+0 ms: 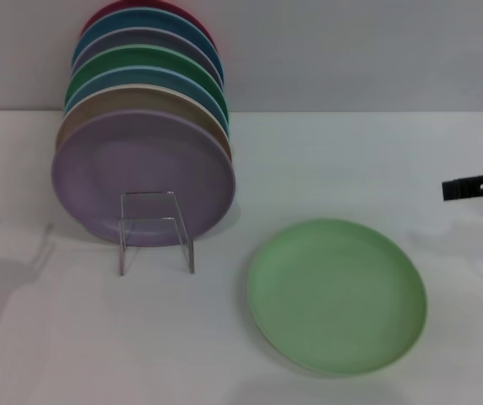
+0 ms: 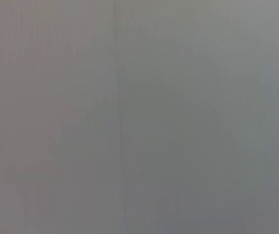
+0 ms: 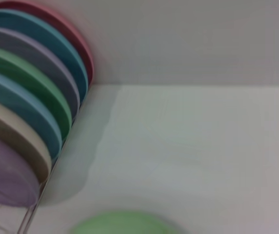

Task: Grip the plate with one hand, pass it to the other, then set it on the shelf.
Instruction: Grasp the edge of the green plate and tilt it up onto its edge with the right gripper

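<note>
The plate [image 1: 336,295] lies flat on the worktop [image 1: 47,337] near its front edge, right of the shelf [image 1: 156,232], where a row of upright plates [image 1: 144,126] runs back toward the rear edge.

Smooth matt plastic plate [image 1: 336,295]; shiny metal wire shelf [image 1: 156,229].

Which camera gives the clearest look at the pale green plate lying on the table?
The head view: the whole pale green plate lies flat on the white table, beside the rack of standing plates. The right wrist view catches only a blurred sliver of its rim. The left wrist view shows none of it.
</note>
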